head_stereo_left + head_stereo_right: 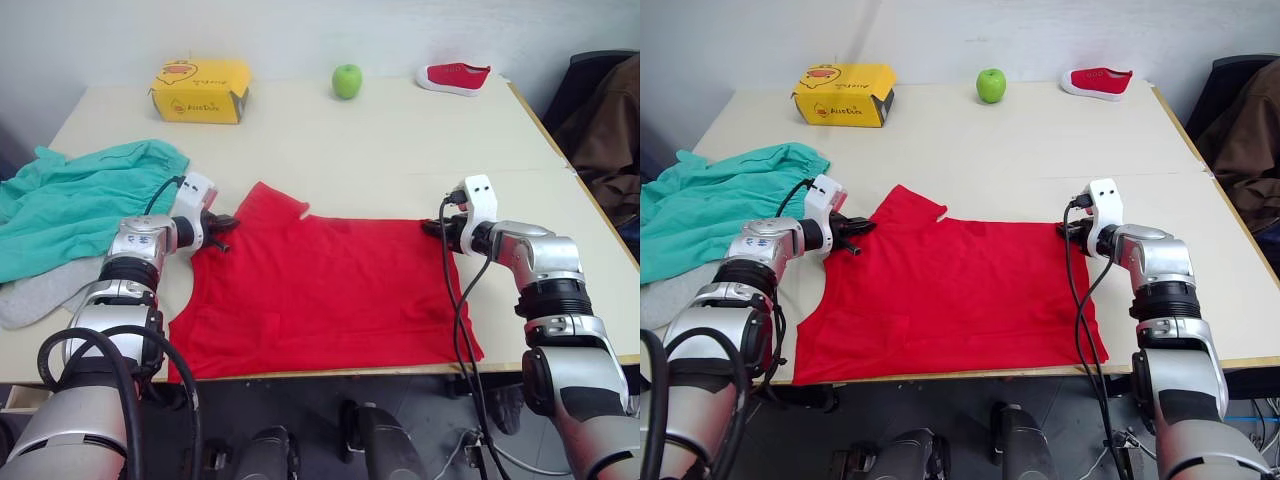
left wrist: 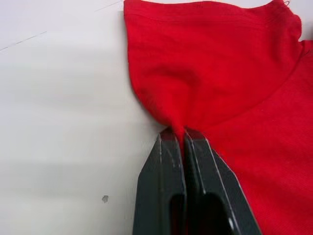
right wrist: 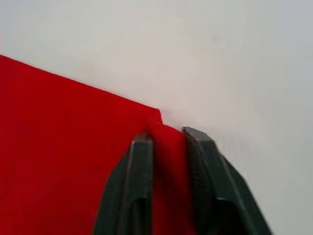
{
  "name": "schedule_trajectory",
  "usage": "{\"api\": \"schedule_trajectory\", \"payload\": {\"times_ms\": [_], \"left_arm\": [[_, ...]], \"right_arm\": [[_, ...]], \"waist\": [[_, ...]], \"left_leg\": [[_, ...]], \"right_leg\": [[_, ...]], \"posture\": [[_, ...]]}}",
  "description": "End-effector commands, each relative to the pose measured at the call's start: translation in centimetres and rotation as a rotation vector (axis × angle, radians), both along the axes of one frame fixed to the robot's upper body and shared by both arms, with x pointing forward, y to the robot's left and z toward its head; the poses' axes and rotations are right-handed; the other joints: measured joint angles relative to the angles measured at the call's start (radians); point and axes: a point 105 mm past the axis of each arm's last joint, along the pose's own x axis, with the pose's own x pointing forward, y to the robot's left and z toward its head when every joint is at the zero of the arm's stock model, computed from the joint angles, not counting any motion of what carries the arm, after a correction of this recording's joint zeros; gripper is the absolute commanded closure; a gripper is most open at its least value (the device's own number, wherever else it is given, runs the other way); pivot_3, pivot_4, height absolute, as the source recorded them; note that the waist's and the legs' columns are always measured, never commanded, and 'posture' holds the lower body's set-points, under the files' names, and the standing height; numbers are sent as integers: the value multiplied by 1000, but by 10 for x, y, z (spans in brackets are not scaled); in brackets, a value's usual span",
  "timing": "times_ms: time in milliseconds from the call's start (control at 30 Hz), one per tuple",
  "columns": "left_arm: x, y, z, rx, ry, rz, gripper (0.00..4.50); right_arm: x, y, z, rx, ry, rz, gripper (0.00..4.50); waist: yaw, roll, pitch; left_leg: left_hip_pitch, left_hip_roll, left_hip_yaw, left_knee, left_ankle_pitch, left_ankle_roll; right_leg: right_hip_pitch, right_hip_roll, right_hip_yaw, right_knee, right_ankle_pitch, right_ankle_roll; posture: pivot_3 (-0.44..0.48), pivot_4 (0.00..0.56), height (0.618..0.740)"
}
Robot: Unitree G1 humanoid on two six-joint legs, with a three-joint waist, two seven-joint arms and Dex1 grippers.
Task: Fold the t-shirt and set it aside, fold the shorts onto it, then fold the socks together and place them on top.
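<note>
The red t-shirt (image 1: 320,290) lies spread flat at the table's front middle. My left gripper (image 1: 225,228) is at the shirt's left side by the sleeve, shut on a puckered pinch of red cloth (image 2: 181,122). At the shirt's far right corner my right gripper (image 1: 432,228) is closed down on the cloth, a narrow strip of red (image 3: 166,147) held between its fingers. The teal shorts (image 1: 70,200) lie crumpled at the table's left edge. The grey socks (image 1: 35,290) lie just in front of them, partly under the shorts.
A yellow box (image 1: 200,90), a green apple (image 1: 347,80) and a small red shoe (image 1: 455,76) stand along the table's far side. Dark clothing (image 1: 605,120) hangs on a chair beyond the right edge. Bare tabletop (image 1: 400,150) stretches behind the shirt.
</note>
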Motion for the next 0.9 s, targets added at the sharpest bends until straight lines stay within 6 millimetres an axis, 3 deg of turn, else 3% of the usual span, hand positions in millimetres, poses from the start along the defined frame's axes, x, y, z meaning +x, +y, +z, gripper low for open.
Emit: {"api": "schedule_trajectory", "payload": {"times_ms": [33, 233, 500, 700, 900], "left_arm": [[-4, 10, -5, 2, 15, 19, 4500], [-4, 10, 7, -26, -50, -17, 4500], [-4, 8, 25, -69, -163, -53, 4500], [-11, 10, 30, -85, -212, -106, 4500], [-20, 17, 7, 83, -203, -136, 4500]], "right_arm": [[-2, 6, 9, -22, -55, 51, 4449], [-7, 1, 24, -36, -181, 80, 4449], [-31, 0, 33, -90, -331, 201, 4449], [-61, 10, 27, -205, -446, 395, 4449], [-81, 6, 2, -266, -406, 509, 4449]], "waist": [[-1, 0, 0], [-1, 0, 0], [0, 0, 0], [1, 0, 0], [1, 0, 0]], "left_leg": [[0, 0, 0, 0, 0, 0], [0, 0, 0, 0, 0, 0], [-1, 0, 0, -1, 0, 0], [-1, 0, 0, -1, 0, 0], [0, 0, 1, -1, 0, -1]], "right_leg": [[0, 0, 0, 0, 0, 0], [0, 0, 0, 0, 0, 0], [0, 0, 0, -1, 0, 0], [0, 0, 0, -2, 0, 0], [0, 0, 0, -2, 0, 0]], "posture": [[0, 150, 740], [0, 150, 740], [0, 150, 740], [0, 150, 740], [0, 150, 740]]}}
